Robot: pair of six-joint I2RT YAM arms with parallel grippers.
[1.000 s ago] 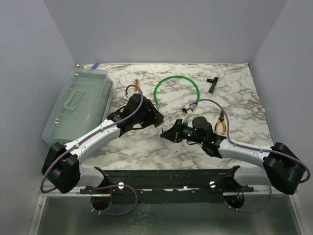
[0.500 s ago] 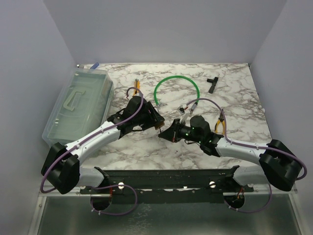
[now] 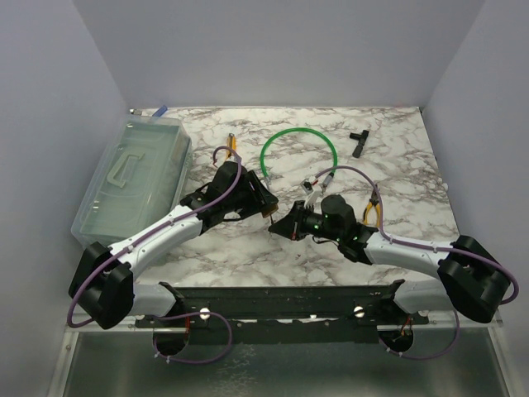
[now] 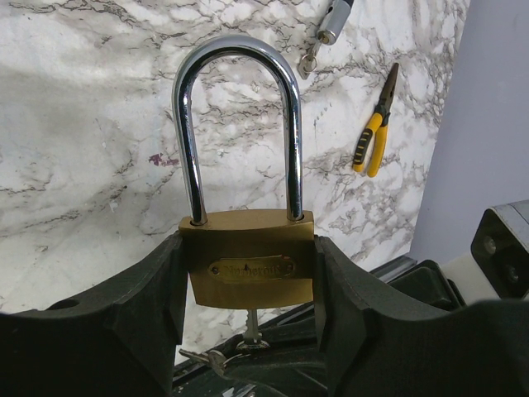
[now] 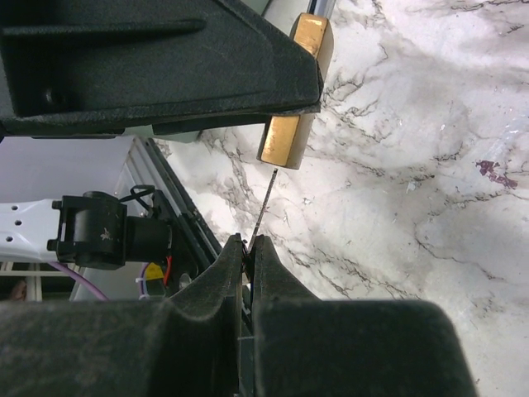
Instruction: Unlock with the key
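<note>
The left gripper is clamping the brass padlock by its body, keyhole end facing the other arm — a steady target. The right gripper is pinching the key between nearly shut fingers, its blade tip touching the padlock's underside — the shackle is sitting closed.

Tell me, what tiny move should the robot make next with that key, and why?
Probably slide the key straight further into the underside of the brass padlock, before any turning. The right gripper pinches the key in its jaws, the left gripper clamps the padlock; the key's tip just meets the lock's bottom, while most of its thin blade shows outside.
</note>
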